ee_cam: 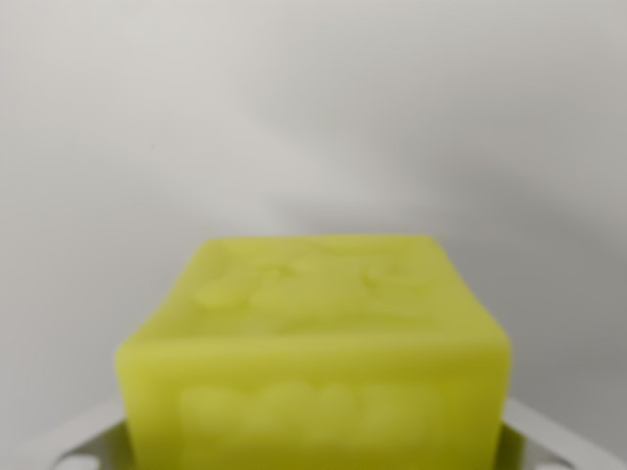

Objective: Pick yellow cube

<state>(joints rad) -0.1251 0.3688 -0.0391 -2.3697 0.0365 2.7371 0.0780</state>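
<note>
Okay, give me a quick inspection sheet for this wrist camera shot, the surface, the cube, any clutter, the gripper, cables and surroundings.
Surface: plain pale grey, soft shadows, out of focus.
Job's things: yellow cube fills the lower centre, very close to the camera, blurred; raised markings on its top and front faces, unreadable.
Clutter: nothing seen.
Grippers: pale grey parts at the bottom corners on either side of the cube, possibly the fingers; whether they touch it cannot be told.
Cables: nothing seen.
Surroundings: only the grey background shows; nothing else seen.
</note>
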